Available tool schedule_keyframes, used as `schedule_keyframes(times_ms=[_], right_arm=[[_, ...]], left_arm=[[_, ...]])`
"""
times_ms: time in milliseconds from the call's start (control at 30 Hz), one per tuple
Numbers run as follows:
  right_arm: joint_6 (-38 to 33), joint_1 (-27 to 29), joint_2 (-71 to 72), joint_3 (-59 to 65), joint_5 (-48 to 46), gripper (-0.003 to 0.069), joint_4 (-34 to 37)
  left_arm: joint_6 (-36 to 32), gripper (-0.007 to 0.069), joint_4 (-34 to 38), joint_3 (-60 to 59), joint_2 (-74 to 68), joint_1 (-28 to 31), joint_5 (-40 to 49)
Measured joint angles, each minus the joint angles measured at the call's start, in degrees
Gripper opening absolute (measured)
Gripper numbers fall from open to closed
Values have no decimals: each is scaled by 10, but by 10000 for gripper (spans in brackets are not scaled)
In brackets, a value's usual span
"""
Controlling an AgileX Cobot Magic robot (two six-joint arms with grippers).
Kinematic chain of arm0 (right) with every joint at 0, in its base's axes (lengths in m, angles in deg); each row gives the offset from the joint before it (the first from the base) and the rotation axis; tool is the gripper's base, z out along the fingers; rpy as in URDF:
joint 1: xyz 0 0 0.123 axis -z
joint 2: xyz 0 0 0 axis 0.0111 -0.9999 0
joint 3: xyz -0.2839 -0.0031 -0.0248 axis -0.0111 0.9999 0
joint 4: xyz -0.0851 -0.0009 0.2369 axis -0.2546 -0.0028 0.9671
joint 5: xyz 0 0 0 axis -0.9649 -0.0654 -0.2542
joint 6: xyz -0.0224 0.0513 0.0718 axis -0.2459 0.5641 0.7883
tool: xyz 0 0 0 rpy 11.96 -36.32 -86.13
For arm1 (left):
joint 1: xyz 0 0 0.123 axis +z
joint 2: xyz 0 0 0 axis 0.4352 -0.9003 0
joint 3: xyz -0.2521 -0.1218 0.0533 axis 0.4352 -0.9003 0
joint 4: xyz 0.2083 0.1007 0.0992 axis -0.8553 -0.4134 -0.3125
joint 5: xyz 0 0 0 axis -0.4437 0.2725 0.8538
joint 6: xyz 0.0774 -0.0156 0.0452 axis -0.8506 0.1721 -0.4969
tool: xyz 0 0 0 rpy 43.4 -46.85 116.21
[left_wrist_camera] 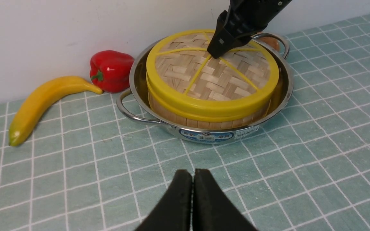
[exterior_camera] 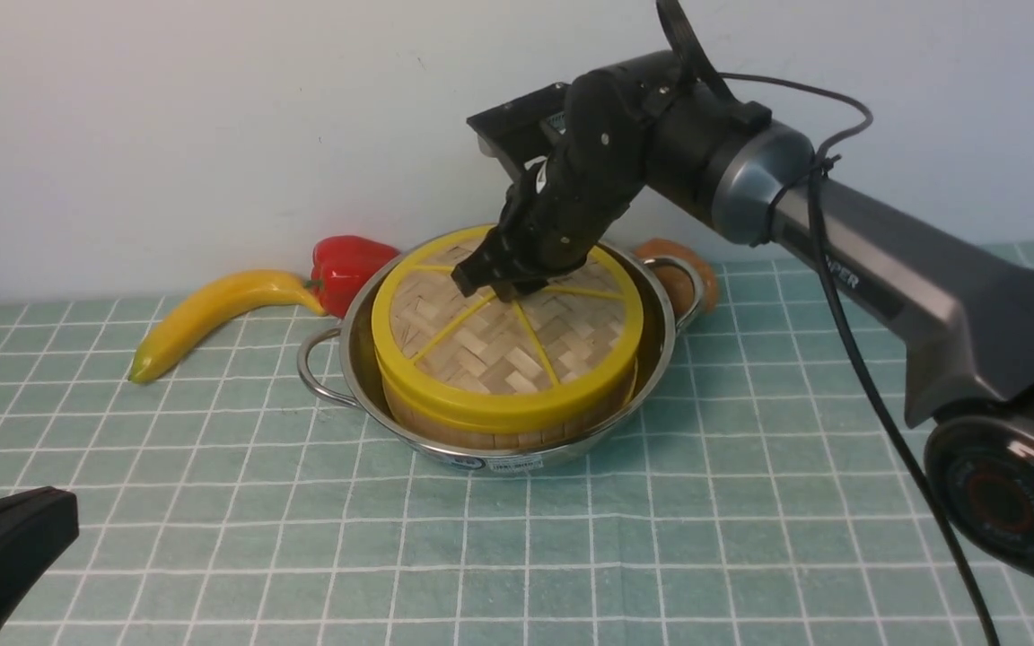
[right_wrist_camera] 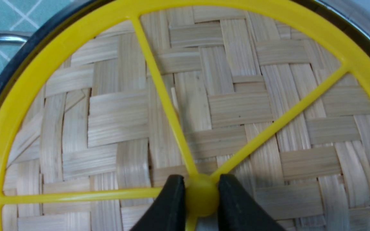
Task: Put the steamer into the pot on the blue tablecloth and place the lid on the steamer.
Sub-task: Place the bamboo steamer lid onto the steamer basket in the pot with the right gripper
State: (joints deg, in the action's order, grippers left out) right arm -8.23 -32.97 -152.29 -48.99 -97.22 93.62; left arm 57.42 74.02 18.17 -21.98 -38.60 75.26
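Observation:
The steamer (exterior_camera: 517, 429) sits inside the steel pot (exterior_camera: 355, 359) on the blue tablecloth (exterior_camera: 705, 502). The woven lid (exterior_camera: 481, 345) lies flat on top of the steamer, so the buns are hidden. My right gripper (exterior_camera: 506, 285) is at the lid's centre, shut on its small yellow knob (right_wrist_camera: 201, 196); its fingers (right_wrist_camera: 172, 205) press the knob from both sides. The steamer (left_wrist_camera: 204, 122), pot (left_wrist_camera: 279, 98) and lid (left_wrist_camera: 210, 73) also show in the left wrist view. My left gripper (left_wrist_camera: 193, 175) is shut and empty, high over the cloth in front of the pot.
A yellow banana (exterior_camera: 212, 314) and a red bell pepper (exterior_camera: 348, 267) lie behind the pot on its left. A brown round object (exterior_camera: 674, 269) sits behind the pot's right handle. A white wall stands just behind them.

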Motion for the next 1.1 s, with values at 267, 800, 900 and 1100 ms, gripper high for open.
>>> schedule_keyframes(times_ms=[267, 800, 900, 1100], right_arm=[[0, 0, -2, -1, 3, 146, 2], [0, 0, -12, -7, 5, 151, 6], [1, 0, -12, -7, 5, 156, 6], [3, 0, -9, -7, -1, 223, 7]], left_arm=[[0, 1, 0, 0, 0, 0, 0], [0, 1, 0, 0, 0, 0, 16], [0, 1, 0, 0, 0, 0, 17], [0, 1, 0, 0, 0, 0, 17]])
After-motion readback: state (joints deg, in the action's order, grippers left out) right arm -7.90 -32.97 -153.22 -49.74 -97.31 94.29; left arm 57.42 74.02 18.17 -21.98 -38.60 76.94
